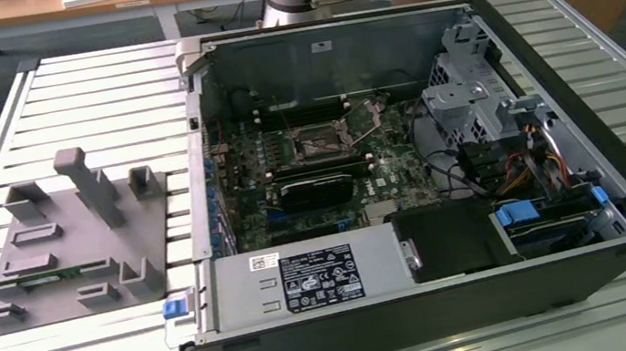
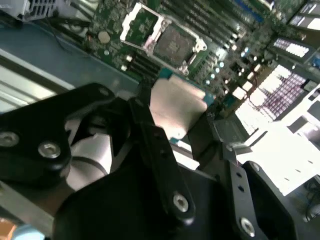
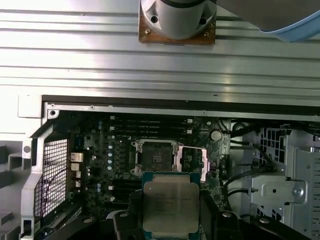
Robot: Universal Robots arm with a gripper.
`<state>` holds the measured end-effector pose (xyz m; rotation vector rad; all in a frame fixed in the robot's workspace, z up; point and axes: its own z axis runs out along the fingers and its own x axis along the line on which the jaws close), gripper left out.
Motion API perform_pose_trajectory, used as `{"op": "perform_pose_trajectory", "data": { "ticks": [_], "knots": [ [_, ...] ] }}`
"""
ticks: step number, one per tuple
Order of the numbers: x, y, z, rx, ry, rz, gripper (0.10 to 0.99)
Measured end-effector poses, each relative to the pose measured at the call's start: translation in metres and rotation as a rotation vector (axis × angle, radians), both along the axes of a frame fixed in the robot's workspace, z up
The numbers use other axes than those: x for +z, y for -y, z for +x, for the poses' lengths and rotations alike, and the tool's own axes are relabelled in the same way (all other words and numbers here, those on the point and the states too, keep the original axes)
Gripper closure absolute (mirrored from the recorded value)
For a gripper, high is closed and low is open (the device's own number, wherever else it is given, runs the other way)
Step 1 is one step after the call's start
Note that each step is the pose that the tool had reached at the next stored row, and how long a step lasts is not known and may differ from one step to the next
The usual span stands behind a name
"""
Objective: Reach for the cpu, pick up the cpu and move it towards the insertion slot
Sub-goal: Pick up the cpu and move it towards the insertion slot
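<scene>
In both wrist views my gripper is shut on the cpu, a flat square chip with a silvery top and a green-blue rim. One black finger presses on each side of it. The chip hangs high above the open computer case. Beyond it on the green board lies the insertion slot, a dark square socket with its silvery frame lid swung open beside it. The exterior view shows the insertion slot near the middle of the board.
The black case lies open on a slatted metal table. Inside are a black block, a metal drive cage, cables and a power supply. A grey fixture with pegs stands at the exterior view's left.
</scene>
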<state>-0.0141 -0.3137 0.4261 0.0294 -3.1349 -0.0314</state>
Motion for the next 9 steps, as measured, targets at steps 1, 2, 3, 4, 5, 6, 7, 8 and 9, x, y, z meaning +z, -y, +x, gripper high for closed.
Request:
{"op": "perform_pose_trajectory", "data": {
  "ticks": [1,2,3,4,5,6,7,8,9],
  "knots": [
    [0.0000,0.0000,0.0000,0.000,0.0000,0.000,0.545],
    [0.0000,0.0000,0.0000,0.000,0.0000,0.000,0.545],
    [0.0000,0.0000,0.0000,0.000,0.0000,0.000,0.545],
    [0.0000,0.0000,0.0001,0.000,0.0000,0.000,0.545],
    [0.0000,0.0000,0.0002,0.000,0.0000,0.000,0.545],
    [-0.0001,0.0000,0.0006,0.000,0.0000,0.000,0.545],
    [-0.0001,0.0000,0.0007,0.000,-0.0001,0.000,0.545],
    [-0.0001,0.0000,0.0007,0.000,0.0000,0.000,0.545],
    [-0.0001,0.0000,0.0007,0.000,-0.0001,0.000,0.545]
  ]
}}
